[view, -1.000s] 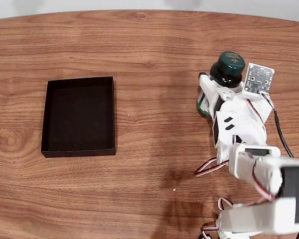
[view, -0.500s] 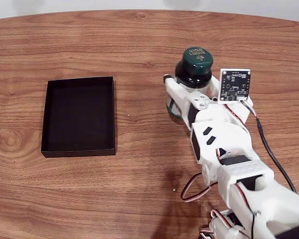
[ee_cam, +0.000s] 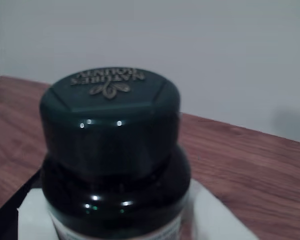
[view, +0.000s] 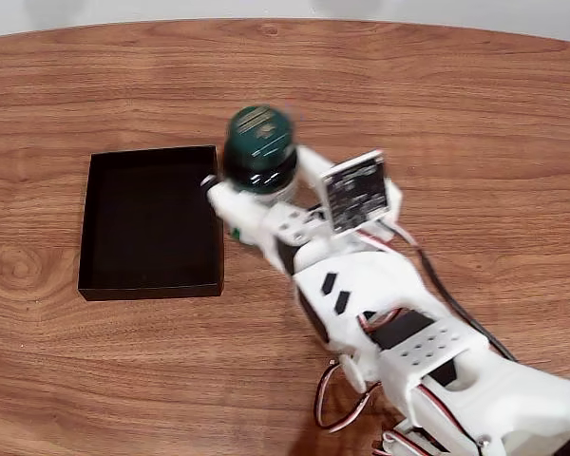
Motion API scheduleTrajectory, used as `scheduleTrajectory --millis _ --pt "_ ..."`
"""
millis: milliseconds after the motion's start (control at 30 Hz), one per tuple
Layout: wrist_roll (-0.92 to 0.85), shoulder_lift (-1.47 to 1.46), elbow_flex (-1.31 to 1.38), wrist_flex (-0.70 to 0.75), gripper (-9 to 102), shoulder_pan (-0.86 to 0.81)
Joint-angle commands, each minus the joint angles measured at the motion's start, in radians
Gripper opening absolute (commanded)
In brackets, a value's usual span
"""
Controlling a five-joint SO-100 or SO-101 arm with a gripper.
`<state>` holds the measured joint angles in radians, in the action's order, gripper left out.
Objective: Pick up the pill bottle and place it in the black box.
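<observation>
The white two-finger gripper (view: 252, 211) is clamped on the small dark green cylindrical pill bottle (view: 259, 150), its fingers closed across the body below the shoulder. In the fixed view the bottle is held upright, apparently clear of the brown woodgrain table (view: 475, 114), just beside the right wall of the shallow matte black rectangular box (view: 150, 220). The wrist view shows the bottle's dark green round cap (ee_cam: 110, 107) with pale print and a strip of white label below.

Assessment: the bottle appears rigid and light, with a glossy and likely slippery surface; the present hold on the straight body below the cap is the sound one. The box walls are low and thin and would shift if struck. The box interior is bare and far wider than the bottle, and the table around it is open
</observation>
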<state>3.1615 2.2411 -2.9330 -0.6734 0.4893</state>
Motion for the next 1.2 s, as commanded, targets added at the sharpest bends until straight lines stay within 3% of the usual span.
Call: scheduleTrajectory --millis 0,367,1167 --pt "0.018 -0.057 0.130 -0.094 16 0.054" --pt "0.044 -0.313 0.311 -0.196 16 0.161" --pt "0.031 -0.793 0.655 -0.370 16 0.183"
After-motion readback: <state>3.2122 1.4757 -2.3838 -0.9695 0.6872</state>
